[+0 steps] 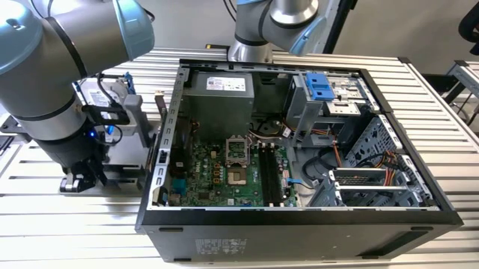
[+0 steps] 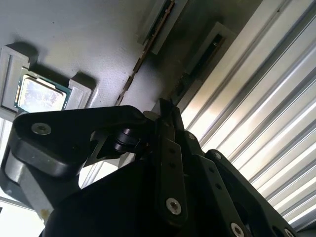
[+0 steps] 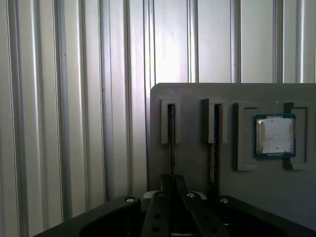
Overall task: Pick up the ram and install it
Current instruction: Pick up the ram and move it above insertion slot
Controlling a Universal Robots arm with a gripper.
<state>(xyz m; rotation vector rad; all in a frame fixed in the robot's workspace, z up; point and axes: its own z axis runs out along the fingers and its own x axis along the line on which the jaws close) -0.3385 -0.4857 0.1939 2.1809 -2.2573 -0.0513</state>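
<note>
At the grey holder (image 3: 197, 93) on the worktop (image 3: 74, 108), on the exterior view's left of the open computer case (image 1: 299, 221), the tool (image 3: 172, 181) is set low over the ram (image 3: 171, 133), in line with its top edge. Whether the tool has closed on the stick cannot be told from either wrist view. The ram stands on edge in the holder's outer slot, not yet lifted. A second stick (image 3: 216, 140) stands in the neighbouring slot, with a processor (image 3: 274, 136) in a pocket beyond.

Assessment: the pick-up is in hand. A sound grasp wants the tool centred across the thin edge and square to the slot (a skewed grip would likely bind the stick against the slot walls). The pull should run straight along the slot, clear of the second stick. The memory slots (image 1: 271, 171) in the case appear unfilled.
</note>
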